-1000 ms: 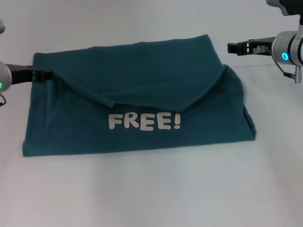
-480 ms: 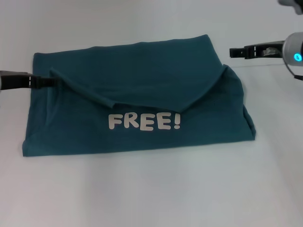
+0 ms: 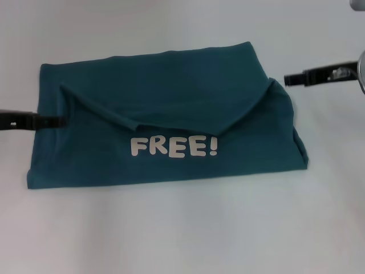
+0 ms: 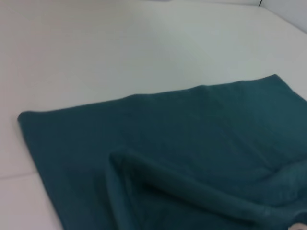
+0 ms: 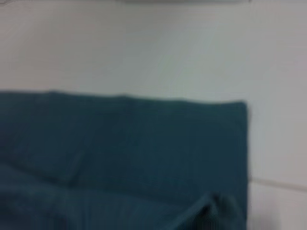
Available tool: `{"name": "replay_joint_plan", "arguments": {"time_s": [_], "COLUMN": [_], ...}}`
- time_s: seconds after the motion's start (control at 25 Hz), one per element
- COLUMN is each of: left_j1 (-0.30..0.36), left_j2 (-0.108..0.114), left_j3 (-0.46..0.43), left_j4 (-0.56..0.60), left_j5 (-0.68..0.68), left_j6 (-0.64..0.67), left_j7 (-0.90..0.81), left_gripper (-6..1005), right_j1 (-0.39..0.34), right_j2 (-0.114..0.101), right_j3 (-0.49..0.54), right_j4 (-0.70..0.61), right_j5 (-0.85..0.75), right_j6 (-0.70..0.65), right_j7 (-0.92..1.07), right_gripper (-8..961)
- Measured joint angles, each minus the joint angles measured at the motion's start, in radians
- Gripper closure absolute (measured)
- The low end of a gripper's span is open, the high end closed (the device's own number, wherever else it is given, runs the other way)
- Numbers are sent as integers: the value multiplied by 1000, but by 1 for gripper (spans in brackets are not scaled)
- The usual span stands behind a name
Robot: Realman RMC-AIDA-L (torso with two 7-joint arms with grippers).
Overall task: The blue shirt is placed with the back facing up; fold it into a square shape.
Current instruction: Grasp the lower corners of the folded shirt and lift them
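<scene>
so we've got the left gripper (image 3: 57,121) sitting at the left edge of the blue shirt (image 3: 165,108), fingertips just over the cloth about halfway down that side. it's wide open, and it hasn't got any fabric in it. our guess is the next fold is a sideways one, left side over toward the middle, so we'd want a proper pinch through all the layers at that edge, not just the top one, and lift enough that the flap doesn't drag.

the shirt lies flat in the middle of the white table (image 3: 182,228), already folded into a wide rectangle. the top half is plain, with a flap coming down in a shallow v, and the white "free!" lettering (image 3: 173,146) sits just below the tip of that v. the bottom edge is fairly straight, but the right side bulges out and looks a bit lumpy, so we'd tidy that when folding.

the right gripper (image 3: 288,79) is just off the shirt's upper right corner, not touching it. fingers are almost fully open, holding nothing.
</scene>
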Motion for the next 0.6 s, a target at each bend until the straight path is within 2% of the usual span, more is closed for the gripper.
{"name": "replay_joint_plan", "arguments": {"time_s": [0.12, 0.28, 0.4, 0.6], "left_j1": [12, 14, 15, 16], "left_j2": [-1, -1, 0, -11], "left_j3": [-9, -18, -16, -11], "left_j4": [2, -1, -3, -7], "left_j5": [2, 4, 5, -2], "left_j6": [10, 16, 21, 25], "left_j7": [0, 1, 2, 22], "left_gripper": [70, 70, 71, 72], "right_j1": [6, 13, 22, 45], "right_j2": [-14, -15, -8, 6], "right_j3": [2, 1, -3, -23], "right_j4": [2, 10, 57, 174], "right_j5": [-32, -93, -120, -118], "right_j6": [-88, -98, -37, 138], "right_j7": [9, 31, 31, 7], "right_gripper": [220, 376, 521, 677]}}
